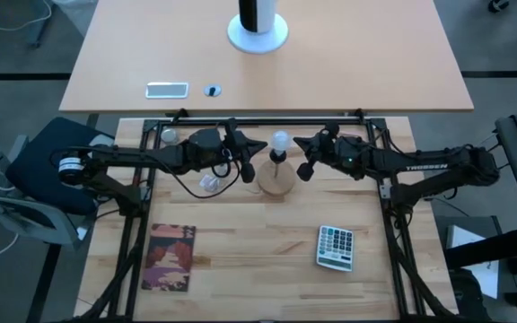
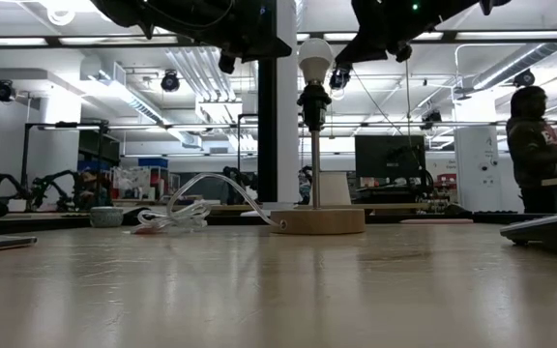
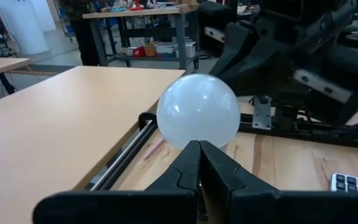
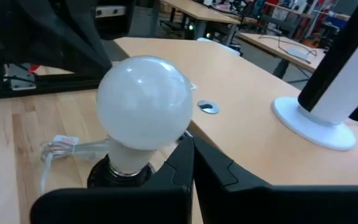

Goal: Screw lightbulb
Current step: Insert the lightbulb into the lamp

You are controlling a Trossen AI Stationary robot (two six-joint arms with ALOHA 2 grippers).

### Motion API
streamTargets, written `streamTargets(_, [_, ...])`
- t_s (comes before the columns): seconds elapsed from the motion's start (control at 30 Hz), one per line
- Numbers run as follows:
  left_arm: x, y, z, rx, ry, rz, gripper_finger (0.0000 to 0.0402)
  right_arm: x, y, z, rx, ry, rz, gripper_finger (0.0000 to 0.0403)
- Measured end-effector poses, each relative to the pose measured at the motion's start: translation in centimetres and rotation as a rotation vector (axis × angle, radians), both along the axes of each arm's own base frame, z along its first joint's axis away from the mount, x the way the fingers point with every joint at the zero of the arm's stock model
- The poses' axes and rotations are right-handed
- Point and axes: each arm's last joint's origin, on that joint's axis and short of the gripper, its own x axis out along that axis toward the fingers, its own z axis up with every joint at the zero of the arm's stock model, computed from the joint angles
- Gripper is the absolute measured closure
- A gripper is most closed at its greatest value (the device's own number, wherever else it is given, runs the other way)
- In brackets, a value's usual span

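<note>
The frosted-white lightbulb (image 1: 281, 141) sits upright in the black socket (image 4: 114, 174) of a small lamp. The lamp has a thin stem (image 2: 315, 164) on a round wooden base (image 1: 276, 180) at the table's far middle. My left gripper (image 1: 260, 146) is shut, its fingertips (image 3: 199, 149) level with the bulb (image 3: 197, 112) on its left side. My right gripper (image 1: 298, 144) is shut, its fingertips (image 4: 190, 144) level with the bulb (image 4: 145, 109) on its right side. In the low view the bulb (image 2: 315, 56) shows between the two arms. My left gripper's shut fingertips point level at the bulb's left side from the table's left; I cannot tell whether they touch it. My right gripper's shut fingertips point level at the bulb's right side from the table's right; I cannot tell whether they touch it.
The lamp's coiled clear cord (image 1: 209, 184) lies left of the lamp base, and a small grey ball (image 1: 169, 136) at the far left. A calculator (image 1: 336, 247) lies near right and a dark red booklet (image 1: 170, 257) near left. A person (image 2: 532, 145) stands in the room behind.
</note>
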Motion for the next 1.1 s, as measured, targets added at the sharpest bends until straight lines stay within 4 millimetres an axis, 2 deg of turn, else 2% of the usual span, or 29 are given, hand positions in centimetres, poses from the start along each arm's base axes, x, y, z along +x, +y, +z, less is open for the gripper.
streamTargets(0.23, [0.01,0.00,0.01,0.010,0.002,-0.001,0.0401,0.66,0.18,-0.02,-0.005,-0.024,0.077,0.0403])
streamTargets(0.8, [0.02,0.00,0.00,0.028,0.009,-0.004,0.0401,0.64,0.24,0.04,0.002,-0.032,0.081,0.0403])
streamTargets(1.1, [0.68,0.00,-0.46,0.014,-0.013,-0.046,0.0401,0.60,0.19,-0.06,0.001,-0.023,0.070,0.0403])
